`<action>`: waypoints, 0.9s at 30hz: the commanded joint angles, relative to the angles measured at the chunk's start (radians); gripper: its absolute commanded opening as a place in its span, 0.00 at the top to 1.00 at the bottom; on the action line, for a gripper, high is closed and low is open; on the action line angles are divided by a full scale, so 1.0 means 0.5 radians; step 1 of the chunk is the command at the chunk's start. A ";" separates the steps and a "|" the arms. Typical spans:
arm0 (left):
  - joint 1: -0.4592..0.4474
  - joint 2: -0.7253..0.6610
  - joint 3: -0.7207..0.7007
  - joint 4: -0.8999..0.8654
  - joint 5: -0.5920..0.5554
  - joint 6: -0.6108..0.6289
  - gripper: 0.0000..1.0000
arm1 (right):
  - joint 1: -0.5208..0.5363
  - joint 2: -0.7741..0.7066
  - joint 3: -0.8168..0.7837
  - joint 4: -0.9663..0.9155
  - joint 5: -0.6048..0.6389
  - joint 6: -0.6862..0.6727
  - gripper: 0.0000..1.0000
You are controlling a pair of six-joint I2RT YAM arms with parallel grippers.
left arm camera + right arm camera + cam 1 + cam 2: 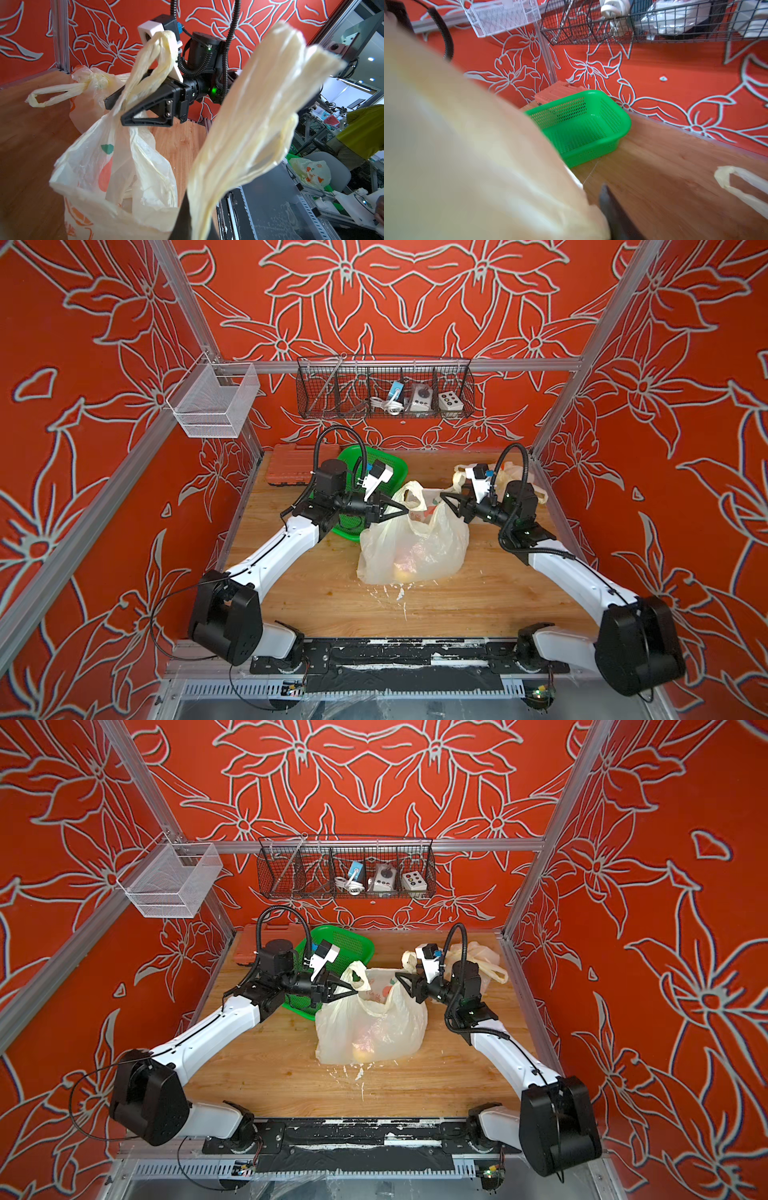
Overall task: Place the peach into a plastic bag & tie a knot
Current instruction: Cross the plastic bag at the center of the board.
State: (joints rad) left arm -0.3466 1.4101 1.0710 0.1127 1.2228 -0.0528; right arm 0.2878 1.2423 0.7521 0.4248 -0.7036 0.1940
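Two white robot arms are seen reaching in from the near edge of a wooden table (311, 605), with one gripper each, brought close together over its middle. Between them one open plastic bag (415, 543), pale and translucent, is stood on the wood. One peach (405, 568) is made out through the film, lying low in the bag towards its near side. The loading step is therefore judged done, and the knot not yet tied.

The bag's two handles are held raised, apparently so that they can be crossed and knotted. One handle (259, 114) is clenched in the left gripper (405, 511), whose fingers are closed to a point on it. The other handle (149, 68) is threaded between the fingers of the right gripper (114, 113). A narrow gap is seen there, and whether the plastic is actually pinched cannot be told.

Farther back, one green perforated basket (626, 124) is set behind the left arm. A second plastic bag (91, 83), already knotted, is laid at the far right, behind the right arm. One orange ridged case (286, 468) is lodged against the back wall at the left. On the frame above, one white mesh basket (212, 406) and one black wire basket (324, 389) are hung. Three small devices, as far as can be counted, are kept in the latter.
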 commanded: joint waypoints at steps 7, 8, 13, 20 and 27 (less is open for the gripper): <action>0.029 0.189 0.546 -0.926 -0.339 -0.250 1.00 | 0.279 -0.423 0.120 -0.892 0.589 -0.431 1.00; 0.019 0.220 0.602 -1.035 -0.367 -0.249 1.00 | 0.364 -0.464 0.145 -1.049 0.743 -0.521 1.00; -0.110 0.431 0.920 -1.638 -0.448 0.019 1.00 | 0.628 -0.568 0.278 -1.495 1.105 -0.582 1.00; -0.285 0.613 1.080 -1.796 -0.407 0.239 1.00 | 0.816 -0.438 0.477 -1.694 1.157 -0.550 1.00; -0.374 0.520 0.935 -1.523 -0.350 0.371 0.87 | 0.817 -0.215 0.616 -1.759 1.034 -0.468 1.00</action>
State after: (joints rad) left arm -0.5308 1.7142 1.5661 -0.7013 1.0191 0.0814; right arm 0.6933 1.1217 1.0332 -0.4133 -0.1593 -0.0555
